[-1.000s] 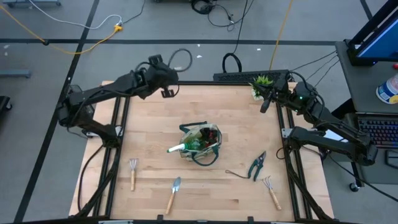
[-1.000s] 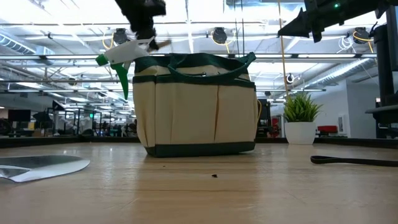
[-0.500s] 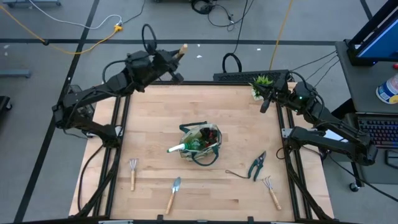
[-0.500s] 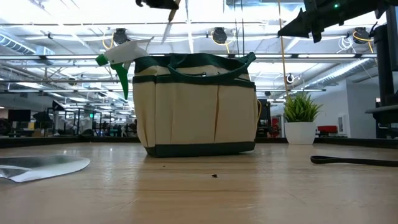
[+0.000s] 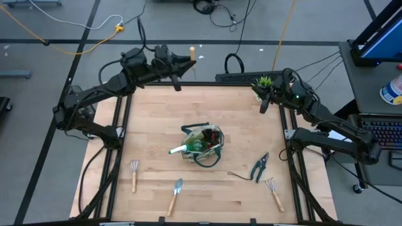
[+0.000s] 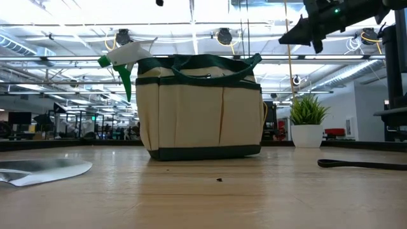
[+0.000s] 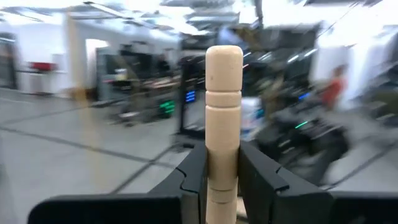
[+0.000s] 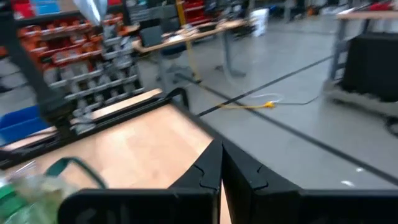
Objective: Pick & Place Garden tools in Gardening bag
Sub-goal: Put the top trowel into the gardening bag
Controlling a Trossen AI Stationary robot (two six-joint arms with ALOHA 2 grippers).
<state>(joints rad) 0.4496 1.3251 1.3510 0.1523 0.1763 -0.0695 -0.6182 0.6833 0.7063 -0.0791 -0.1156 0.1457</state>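
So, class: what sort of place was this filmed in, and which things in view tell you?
Probably a robotics lab in a large industrial workspace. Two arms are mounted at a wooden table, cables trail across the grey floor, and shelves of parts bins stand behind under open ceiling trusses with strip lights.

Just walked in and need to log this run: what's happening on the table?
The left gripper is shut on a wooden-handled tool, held up past the table's far edge. The gardening bag sits mid-table with a green spray bottle poking out. A trowel, two fork-rakes and the pruning shears are not yet bagged. The right gripper waits shut near the potted plant.
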